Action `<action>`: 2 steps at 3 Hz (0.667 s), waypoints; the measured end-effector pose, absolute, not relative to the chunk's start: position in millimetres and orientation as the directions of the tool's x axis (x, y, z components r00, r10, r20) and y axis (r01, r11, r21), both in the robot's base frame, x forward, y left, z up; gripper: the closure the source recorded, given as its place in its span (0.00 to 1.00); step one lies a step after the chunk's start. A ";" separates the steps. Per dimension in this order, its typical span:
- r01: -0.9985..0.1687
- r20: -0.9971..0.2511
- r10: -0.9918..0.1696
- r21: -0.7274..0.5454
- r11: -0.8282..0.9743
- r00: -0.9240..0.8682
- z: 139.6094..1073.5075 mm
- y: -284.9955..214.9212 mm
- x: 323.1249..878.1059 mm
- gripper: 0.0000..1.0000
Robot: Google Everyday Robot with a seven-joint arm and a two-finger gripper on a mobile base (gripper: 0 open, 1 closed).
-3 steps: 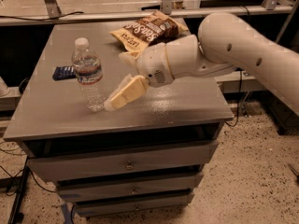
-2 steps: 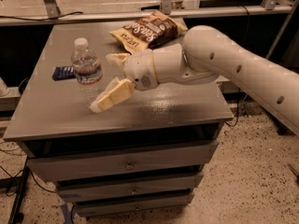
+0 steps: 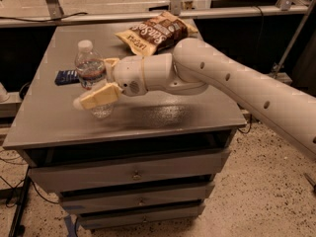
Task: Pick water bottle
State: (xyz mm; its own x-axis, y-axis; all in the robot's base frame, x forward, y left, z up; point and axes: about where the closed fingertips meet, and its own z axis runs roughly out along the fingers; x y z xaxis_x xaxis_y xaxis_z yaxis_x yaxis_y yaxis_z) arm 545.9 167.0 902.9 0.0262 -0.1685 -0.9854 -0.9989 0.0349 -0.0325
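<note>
The water bottle (image 3: 89, 69) stands upright on the left part of the grey cabinet top (image 3: 163, 113). It is clear and ribbed, with a white cap and a dark label band. My gripper (image 3: 95, 81) reaches in from the right at the end of the white arm. It is open, with the bottle between the jaws. The near cream finger (image 3: 97, 97) crosses in front of the bottle's lower body. The far finger (image 3: 110, 62) shows just behind and right of the bottle. The bottle's base rests on the top.
A brown chip bag (image 3: 156, 33) lies at the back of the cabinet top. A small dark blue packet (image 3: 66, 76) lies left of the bottle. The cabinet has several drawers (image 3: 133, 174) below. A metal frame stands behind.
The arm has swung left across the cabinet top. The fingers, which were to the right of the bottle, now stand on either side of it. The bottle has not moved.
</note>
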 end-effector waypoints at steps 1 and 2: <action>-0.997 -0.986 -0.166 -0.039 0.061 0.028 907.9 161.5 555.0 0.43; -0.994 -0.988 -0.154 -0.032 0.104 0.015 927.9 148.7 558.5 0.65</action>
